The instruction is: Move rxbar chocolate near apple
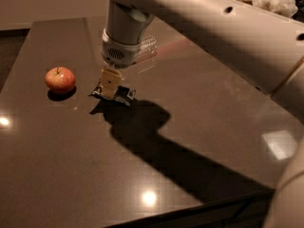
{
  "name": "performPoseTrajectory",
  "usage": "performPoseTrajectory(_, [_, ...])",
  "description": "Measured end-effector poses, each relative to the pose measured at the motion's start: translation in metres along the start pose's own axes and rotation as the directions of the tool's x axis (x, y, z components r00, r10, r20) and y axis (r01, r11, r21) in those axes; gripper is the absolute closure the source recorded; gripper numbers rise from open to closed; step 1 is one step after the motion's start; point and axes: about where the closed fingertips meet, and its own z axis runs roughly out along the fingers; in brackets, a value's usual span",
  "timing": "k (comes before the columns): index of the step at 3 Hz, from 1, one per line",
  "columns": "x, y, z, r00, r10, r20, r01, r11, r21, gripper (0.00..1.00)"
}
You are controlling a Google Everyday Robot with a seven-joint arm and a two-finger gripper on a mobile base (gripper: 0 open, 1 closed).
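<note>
The apple (60, 80), red-orange with a short stem, sits on the dark table (71, 165) at the left. My gripper (110, 90) hangs down from the big white arm (199, 27), shut on the rxbar chocolate (121, 95). The bar is a dark wrapper with white patches, held low over the table. It is to the right of the apple, about one apple-width away. The tan fingers (110, 80) cover the bar's left part.
A clear plastic water bottle (148, 49) lies behind the gripper, partly hidden by the wrist. The arm's shadow runs to the lower right. The table's front edge (190, 208) is near. White crumpled stuff (275, 4) lies at the far right.
</note>
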Motion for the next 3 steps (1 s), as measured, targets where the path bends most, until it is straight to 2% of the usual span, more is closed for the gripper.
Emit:
performPoseTrajectory(1, [-0.018,-0.021,0.011,1.000,-0.016,0.005,0.016,0.9997,-0.018,1.00])
performPoseTrajectory(2, [-0.029,-0.036,0.023,1.000,-0.014,0.022,0.015,0.9992,-0.038,0.81])
performPoseTrajectory(3, [-0.040,-0.038,0.035,0.998,-0.025,0.052,0.029,0.9972,-0.069,0.58])
